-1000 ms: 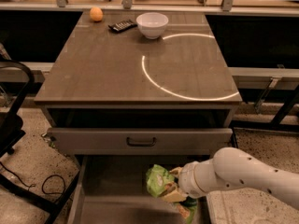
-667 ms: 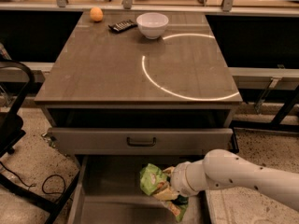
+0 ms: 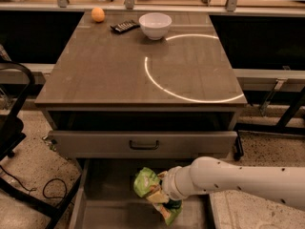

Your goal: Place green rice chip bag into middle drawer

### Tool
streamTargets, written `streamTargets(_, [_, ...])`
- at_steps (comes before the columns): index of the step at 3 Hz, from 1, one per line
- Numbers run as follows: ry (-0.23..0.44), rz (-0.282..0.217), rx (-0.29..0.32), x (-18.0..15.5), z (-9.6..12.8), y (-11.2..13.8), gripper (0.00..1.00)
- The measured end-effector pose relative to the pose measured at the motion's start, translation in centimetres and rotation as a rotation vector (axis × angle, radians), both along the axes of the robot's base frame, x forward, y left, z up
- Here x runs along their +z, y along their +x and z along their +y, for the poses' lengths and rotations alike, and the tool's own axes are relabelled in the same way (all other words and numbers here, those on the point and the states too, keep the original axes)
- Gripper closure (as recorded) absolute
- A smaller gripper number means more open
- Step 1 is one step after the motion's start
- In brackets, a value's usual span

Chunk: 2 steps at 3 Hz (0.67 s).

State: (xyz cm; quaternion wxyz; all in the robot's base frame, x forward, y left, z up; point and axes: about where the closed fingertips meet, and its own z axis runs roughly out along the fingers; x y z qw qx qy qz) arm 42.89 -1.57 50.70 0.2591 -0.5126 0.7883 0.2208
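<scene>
Our gripper point(image 3: 161, 198) sits low in the view, over the open middle drawer point(image 3: 108, 195), and it is clamped on the green rice chip bag point(image 3: 145, 182). The foil crumples around the end of the wrist, one lobe standing up to the left and another hanging below, which is how a limp bag sits when pinched near its middle. We cannot tell whether the lower lobe touches the drawer floor or hangs just above it. The white arm point(image 3: 243, 180) reaches in from the right at a low, nearly level angle. We judge this is not forced by the drawer front point(image 3: 95, 144) with its black handle point(image 3: 144, 145) just above, as the tray is pulled out well past it and is open from overhead. The bag is within the side walls and towards the right of the grey floor, with bare floor to its left, so we judge the carry is nearly done and what remains is to let go and draw back without snagging the foil or knocking the front above. Further out, the table top point(image 3: 95, 75) carries a white bowl point(image 3: 155, 25), an orange point(image 3: 98, 15) and a dark remote-like object point(image 3: 125, 26) along its far edge, all well apart from the work. A black chair point(image 3: 14, 128) stands at the left, clear of the drawer.
</scene>
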Motion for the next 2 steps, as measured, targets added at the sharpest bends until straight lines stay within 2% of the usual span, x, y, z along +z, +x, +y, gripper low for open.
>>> streamTargets(1, [-0.001, 0.006, -0.006, -0.23, 0.88, 0.27, 0.79])
streamTargets(2, [0.000, 0.007, -0.003, -0.29, 1.05, 0.22, 0.48])
